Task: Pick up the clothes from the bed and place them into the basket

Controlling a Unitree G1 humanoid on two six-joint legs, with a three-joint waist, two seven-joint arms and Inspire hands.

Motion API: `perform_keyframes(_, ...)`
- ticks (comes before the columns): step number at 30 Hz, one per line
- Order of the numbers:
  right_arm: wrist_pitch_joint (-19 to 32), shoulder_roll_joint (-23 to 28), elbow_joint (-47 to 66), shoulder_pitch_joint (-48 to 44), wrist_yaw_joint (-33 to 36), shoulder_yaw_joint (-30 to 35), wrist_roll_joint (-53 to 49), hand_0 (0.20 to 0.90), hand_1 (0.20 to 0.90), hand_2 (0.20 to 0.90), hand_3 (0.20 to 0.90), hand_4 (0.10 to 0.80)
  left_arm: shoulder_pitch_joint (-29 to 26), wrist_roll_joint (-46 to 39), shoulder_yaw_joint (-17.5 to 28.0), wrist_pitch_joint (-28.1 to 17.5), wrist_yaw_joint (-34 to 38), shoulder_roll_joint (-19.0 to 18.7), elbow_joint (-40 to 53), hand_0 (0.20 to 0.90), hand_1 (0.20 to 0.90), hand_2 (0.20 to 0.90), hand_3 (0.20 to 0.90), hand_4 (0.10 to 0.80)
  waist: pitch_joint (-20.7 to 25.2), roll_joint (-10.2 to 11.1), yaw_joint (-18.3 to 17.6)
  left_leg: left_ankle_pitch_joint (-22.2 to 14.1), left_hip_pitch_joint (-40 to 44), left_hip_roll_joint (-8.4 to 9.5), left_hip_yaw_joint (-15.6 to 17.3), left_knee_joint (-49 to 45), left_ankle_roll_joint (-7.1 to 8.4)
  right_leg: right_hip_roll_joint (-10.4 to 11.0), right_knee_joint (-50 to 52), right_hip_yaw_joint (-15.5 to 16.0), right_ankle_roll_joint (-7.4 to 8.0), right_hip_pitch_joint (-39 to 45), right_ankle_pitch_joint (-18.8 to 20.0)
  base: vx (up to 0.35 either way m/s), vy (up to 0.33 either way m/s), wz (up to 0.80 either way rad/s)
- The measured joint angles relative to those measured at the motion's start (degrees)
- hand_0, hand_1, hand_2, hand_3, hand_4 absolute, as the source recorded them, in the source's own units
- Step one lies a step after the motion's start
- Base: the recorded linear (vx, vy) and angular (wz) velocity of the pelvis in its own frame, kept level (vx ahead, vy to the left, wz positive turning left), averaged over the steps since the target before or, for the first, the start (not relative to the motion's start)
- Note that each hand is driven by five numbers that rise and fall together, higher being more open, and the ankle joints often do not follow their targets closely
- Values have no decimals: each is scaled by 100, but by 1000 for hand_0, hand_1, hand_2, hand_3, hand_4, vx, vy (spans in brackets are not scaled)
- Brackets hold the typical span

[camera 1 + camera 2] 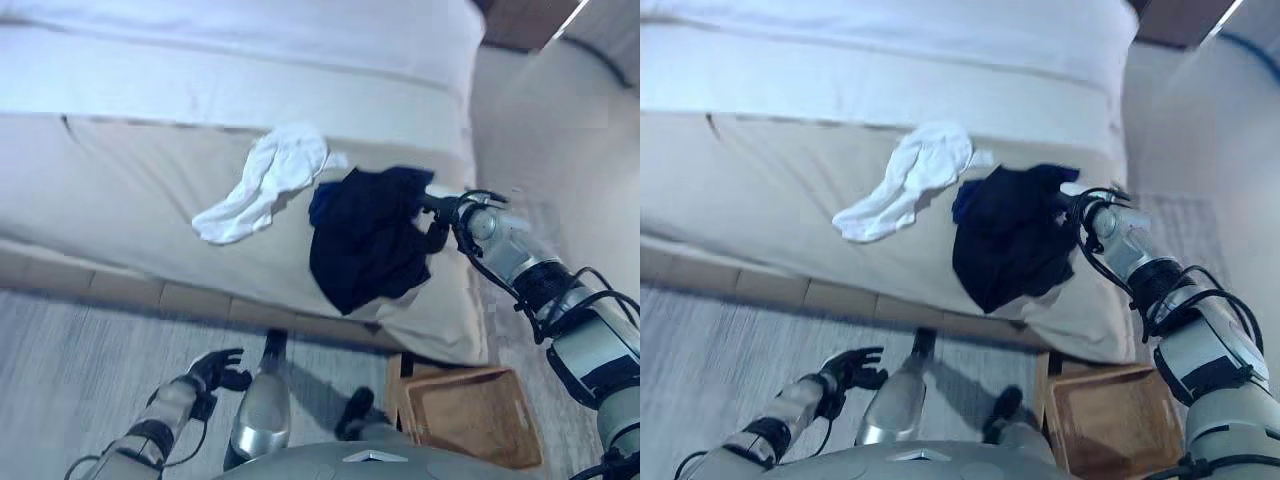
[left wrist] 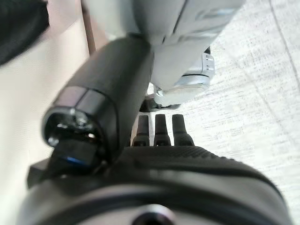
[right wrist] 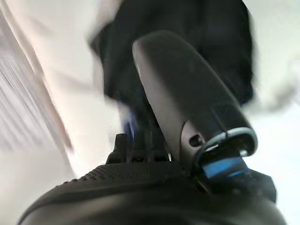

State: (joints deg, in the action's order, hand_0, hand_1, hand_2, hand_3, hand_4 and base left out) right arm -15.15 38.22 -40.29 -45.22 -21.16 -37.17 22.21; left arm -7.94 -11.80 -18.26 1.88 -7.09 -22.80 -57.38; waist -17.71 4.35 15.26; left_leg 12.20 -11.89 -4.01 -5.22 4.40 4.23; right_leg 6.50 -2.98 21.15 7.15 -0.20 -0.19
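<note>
A white garment (image 1: 265, 185) lies crumpled on the beige bed cover (image 1: 110, 190), near the middle. A dark navy garment (image 1: 365, 240) lies right of it and reaches nearly to the bed's front edge. My right hand (image 1: 438, 222) rests against the navy garment's right edge and merges with the dark cloth. In the right wrist view the navy garment (image 3: 220, 42) lies just past the hand (image 3: 183, 93). My left hand (image 1: 220, 368) is low over the floor in front of the bed, open and empty, fingers spread.
A brown woven basket (image 1: 470, 415) stands on the floor at the bed's near right corner, below my right arm. White pillows and sheet (image 1: 250, 60) cover the bed's far part. Grey wood-look floor (image 1: 70, 370) runs along the bed's front.
</note>
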Motion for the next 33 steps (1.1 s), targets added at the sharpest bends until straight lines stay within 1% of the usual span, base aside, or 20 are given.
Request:
perform_keyframes(1,-53,-109,-83,0,67,1,13,900,900,900,900,800,-21,-65,3,-59,56,-18,32,900,900,900,900,800,-181,4,40,23,0,25,-3,3,-8,19,-3,7,0,7,2,-34,-14,10)
perform_keyframes(3,-96,-159,-91,-1,120,3,43,900,900,900,900,800,-70,-113,5,-85,69,-25,49,900,900,900,900,800,-360,1,73,38,-3,88,-65,7,-3,64,-34,72,0,45,6,-23,14,17)
perform_keyframes(4,-113,-179,-97,-2,152,8,57,900,900,900,900,800,-76,-159,5,-83,70,-27,49,900,900,900,900,800,-389,6,89,38,-7,118,-85,15,-3,77,-89,114,-27,75,25,-21,29,16)
perform_keyframes(6,-128,-209,-129,-27,236,20,170,900,900,900,900,800,-95,-169,3,-80,71,-24,46,900,900,900,900,800,-398,11,151,37,-20,148,-92,29,-3,93,-139,134,-10,80,46,-11,47,8)
perform_keyframes(11,-163,-471,-531,-291,444,76,305,900,900,900,900,800,-107,-170,7,-89,70,-19,46,900,900,900,900,800,-409,13,231,37,42,178,-100,46,-2,95,-225,178,-25,197,58,-1,26,7)
perform_keyframes(12,-204,-529,-609,-339,518,84,376,300,300,300,200,100,-110,-171,5,-89,70,-17,61,900,900,900,900,800,-409,13,229,37,44,176,-96,46,-2,92,-225,183,-25,199,58,0,0,0)
perform_keyframes(16,-261,-591,-695,-404,1046,130,315,300,300,300,200,100,-117,-173,4,-88,70,-20,114,900,900,900,900,800,-415,10,209,32,40,161,-77,56,4,83,-226,186,-24,191,58,-8,9,-2)
perform_keyframes(18,-273,-591,-632,-404,1303,284,174,300,300,300,200,100,-112,-173,4,-88,70,-23,138,900,900,900,900,800,-416,10,202,24,39,158,-67,56,14,81,-226,175,-24,185,57,0,0,0)
perform_keyframes(20,-290,-563,-320,-392,1821,541,-31,300,300,300,200,100,-74,-171,7,-86,77,-41,223,900,900,900,900,800,-424,21,155,12,42,146,-36,57,29,81,-226,150,-24,174,57,36,4,-5)
perform_keyframes(21,-286,-561,-208,-392,1949,601,-74,300,300,300,200,100,-58,-171,7,-86,84,-47,247,900,900,900,900,800,-431,19,161,11,42,146,-31,57,30,79,-226,146,-24,173,57,66,8,-7)
perform_keyframes(23,-228,-532,501,-353,2549,994,-245,300,300,300,200,100,-25,-169,40,-94,125,-51,261,900,900,900,900,800,-469,37,99,5,97,133,31,58,36,80,-225,95,-29,192,63,95,18,-10)
perform_keyframes(24,-223,-528,740,-341,2703,1095,-301,300,300,300,200,100,-5,-170,65,-98,128,-49,261,900,900,900,900,800,-493,41,85,2,134,131,45,58,38,80,-225,74,-32,221,66,119,48,-13)
perform_keyframes(25,-172,-500,1466,-214,3060,1401,-391,300,300,300,200,100,66,-166,148,-110,157,-40,258,900,900,900,900,800,-509,49,50,-47,232,128,85,58,46,85,-225,17,-31,299,67,94,44,-11)
perform_keyframes(28,240,-383,2427,-197,3802,1828,-429,300,300,300,200,100,209,-151,225,-215,161,-19,250,900,900,900,900,800,-517,65,-1,-103,495,133,165,61,23,105,-225,-37,-30,509,69,106,54,-13)
perform_keyframes(31,586,69,3131,-228,4375,2217,-434,300,300,300,200,100,315,-53,306,-249,157,27,234,900,900,900,900,800,-506,81,-45,-160,680,128,189,62,5,106,-225,-58,-30,686,69,120,36,-5)
perform_keyframes(33,666,396,3427,-228,4584,2495,-448,300,300,300,200,100,374,25,414,-269,150,60,206,900,900,900,900,800,-500,91,-90,-170,755,133,197,62,3,110,-224,-90,-30,765,69,109,20,-3)
